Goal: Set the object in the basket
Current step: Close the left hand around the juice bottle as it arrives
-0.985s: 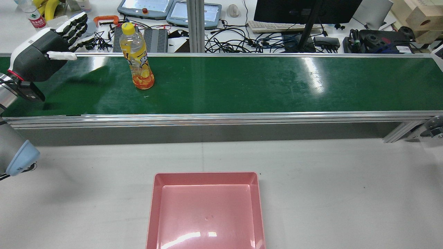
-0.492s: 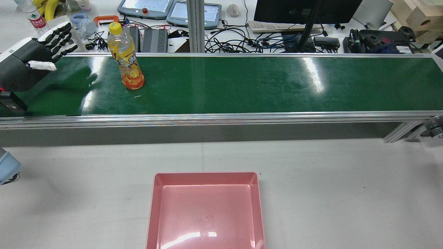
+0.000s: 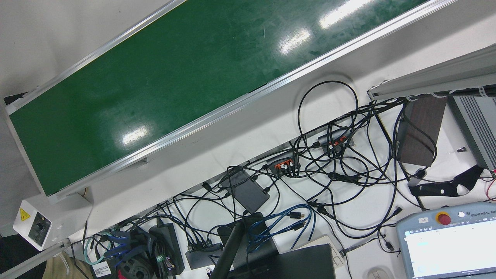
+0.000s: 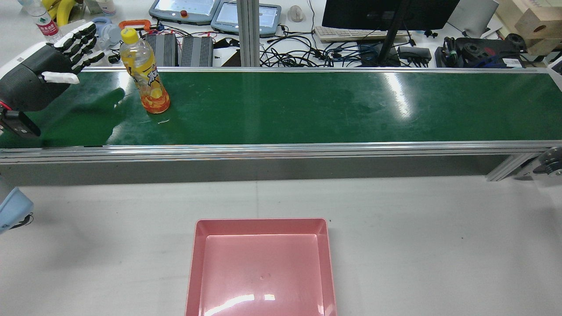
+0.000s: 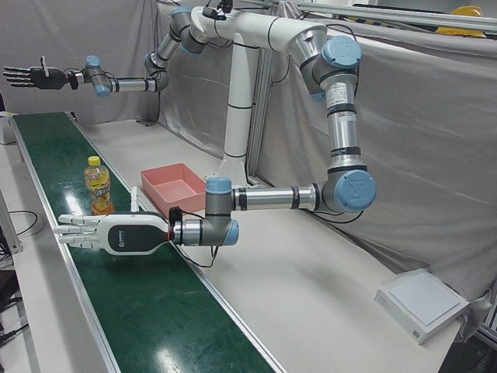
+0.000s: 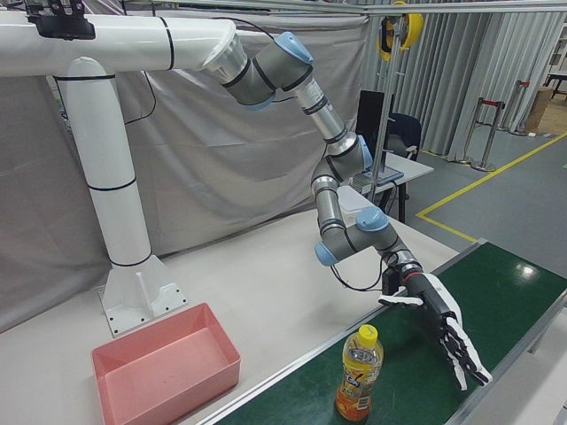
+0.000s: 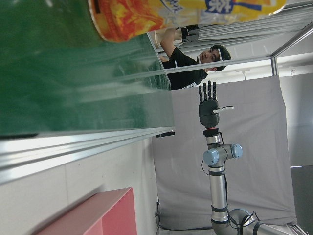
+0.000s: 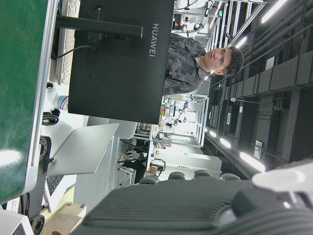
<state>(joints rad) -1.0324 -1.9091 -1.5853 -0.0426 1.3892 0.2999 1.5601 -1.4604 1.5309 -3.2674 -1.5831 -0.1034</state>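
The left hand (image 4: 37, 74) is seen at the 9 o'clock edge of the rear view, held over the green conveyor belt (image 4: 307, 107) with its fingers (image 4: 83, 41) spread straight and nothing grasped. In the left-front view the same hand (image 5: 109, 233) is shown flat and released above the belt (image 5: 155, 311), its fingertips directed toward 9 o'clock of that view. The orange drink bottle (image 4: 142, 72) is found upright on the belt, near the hand but apart from it, toward 3 o'clock of the hand in the rear view. In the right-front view the bottle (image 6: 357, 372) is placed at 6 o'clock, with the hand (image 6: 447, 341) just beside it toward 3 o'clock, untouched by any finger. In the left hand view only the bottle's lower part (image 7: 146, 14) is caught at 12 o'clock. The right hand (image 5: 31, 76) is seen in the left-front view raised high at 10 o'clock, far down the belt, open-fingered and empty; it is also shown in the left hand view (image 7: 209, 105) with fingers extended. The pink basket (image 4: 261, 267) is set on the white table (image 4: 439, 245) at 6 o'clock of the rear view, well apart from the bottle, and nothing is held in it. A monitor (image 4: 386, 13) and tangled cables (image 4: 307, 52) are spread beyond the belt at 12 o'clock.
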